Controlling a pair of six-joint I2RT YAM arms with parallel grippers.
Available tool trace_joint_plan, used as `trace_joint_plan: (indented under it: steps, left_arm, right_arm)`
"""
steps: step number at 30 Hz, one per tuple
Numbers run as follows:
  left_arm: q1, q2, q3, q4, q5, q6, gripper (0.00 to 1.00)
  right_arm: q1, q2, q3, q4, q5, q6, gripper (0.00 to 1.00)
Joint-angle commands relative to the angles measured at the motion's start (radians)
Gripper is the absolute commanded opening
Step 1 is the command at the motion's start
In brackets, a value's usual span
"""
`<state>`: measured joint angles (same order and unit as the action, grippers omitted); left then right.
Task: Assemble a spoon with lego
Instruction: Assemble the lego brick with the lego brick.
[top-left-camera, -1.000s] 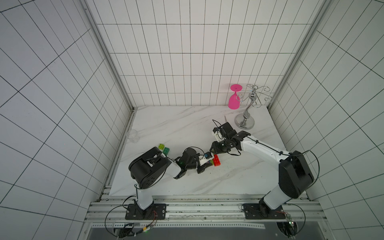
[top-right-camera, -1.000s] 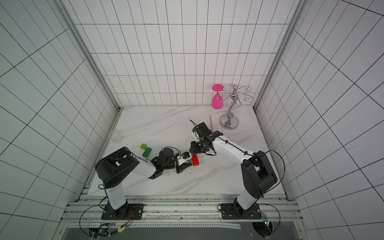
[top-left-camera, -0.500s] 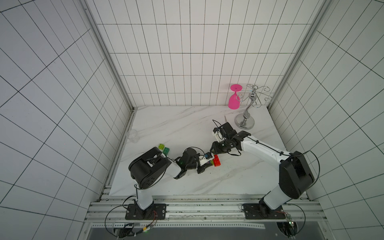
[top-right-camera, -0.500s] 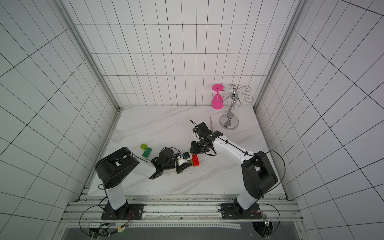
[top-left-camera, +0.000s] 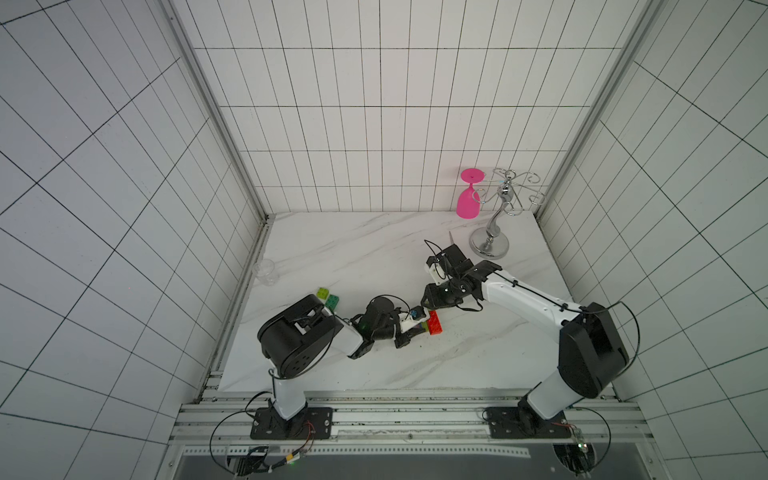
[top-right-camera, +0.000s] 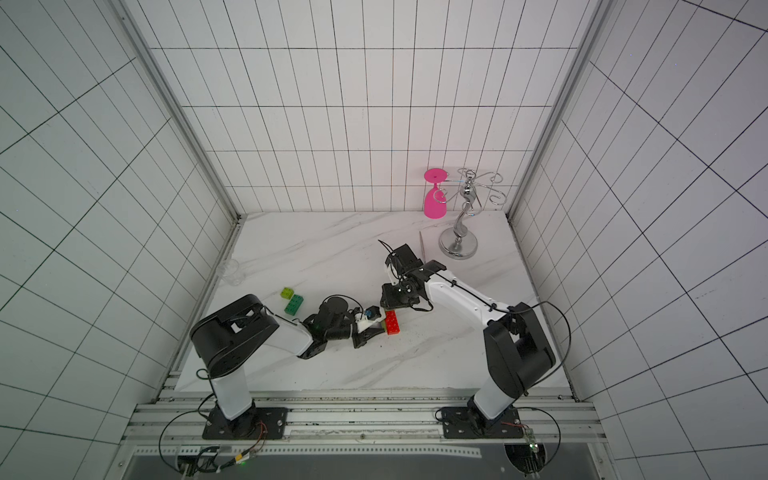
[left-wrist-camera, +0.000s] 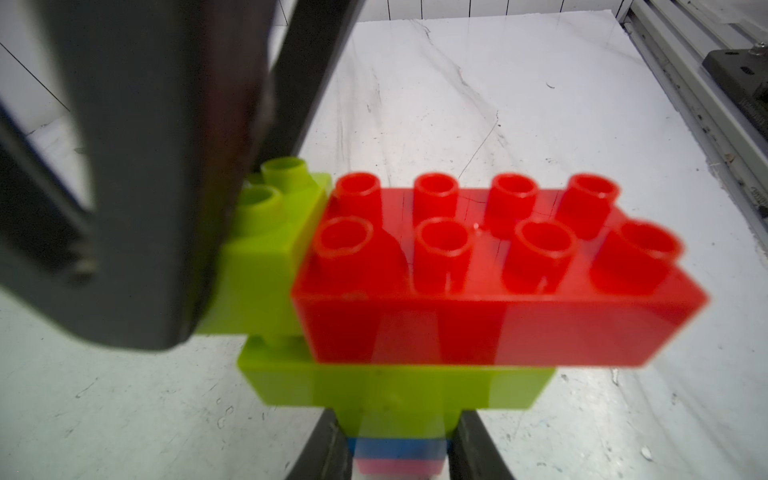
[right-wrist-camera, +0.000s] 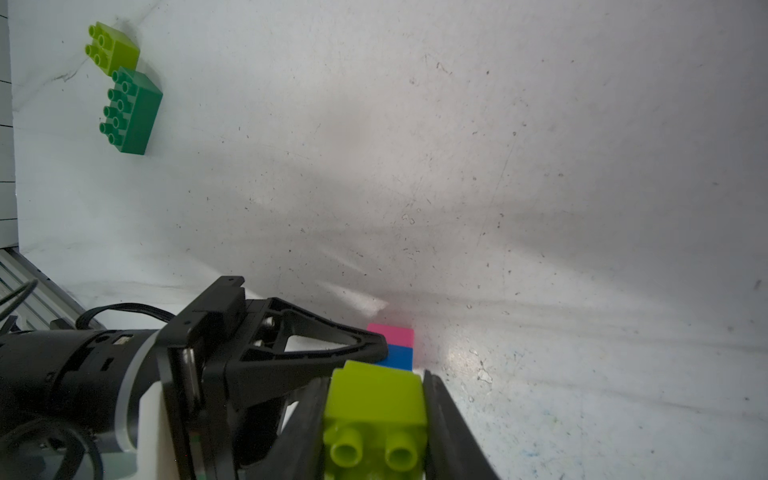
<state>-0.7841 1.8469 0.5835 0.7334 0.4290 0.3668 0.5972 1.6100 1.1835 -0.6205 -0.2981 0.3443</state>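
Observation:
The partly built spoon (left-wrist-camera: 478, 291) is a red brick on a wide lime-green brick, above a blue-and-pink handle (right-wrist-camera: 395, 345). My left gripper (left-wrist-camera: 401, 440) is shut on the handle end and holds it just above the table. In both top views only the red brick (top-left-camera: 434, 328) (top-right-camera: 392, 323) shows clearly. My right gripper (right-wrist-camera: 374, 415) is shut on a small lime-green lego brick (right-wrist-camera: 374, 395). That brick (left-wrist-camera: 270, 232) sits against the red brick's end, on the wide lime one. A loose lime brick (top-left-camera: 322, 293) and a dark-green brick (top-left-camera: 332, 302) lie to the left.
A metal glass rack (top-left-camera: 490, 245) stands at the back right with a pink glass (top-left-camera: 469, 199) hanging from it. A thin metal fork (top-left-camera: 451, 239) lies beside its base. A clear cup (top-left-camera: 264, 272) sits by the left wall.

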Motion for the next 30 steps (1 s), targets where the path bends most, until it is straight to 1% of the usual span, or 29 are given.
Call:
trace_joint_plan:
  steps: [1, 10, 17, 30]
  left_arm:
    - [0.006, -0.008, 0.016, -0.021, -0.042, -0.006, 0.0]
    - [0.006, -0.008, 0.019, -0.023, -0.045, -0.002, 0.0]
    - [0.006, -0.012, 0.018, -0.023, -0.045, -0.002, 0.0]
    - [0.006, -0.014, 0.016, -0.023, -0.046, 0.001, 0.0]
  right_arm:
    - [0.019, -0.004, 0.044, -0.081, -0.03, 0.003, 0.2]
    - [0.021, 0.005, 0.007, -0.068, -0.01, 0.02, 0.2]
    - [0.021, 0.029, -0.014, -0.051, 0.033, 0.007, 0.2]
    - [0.039, 0.066, -0.091, 0.019, 0.001, 0.039, 0.19]
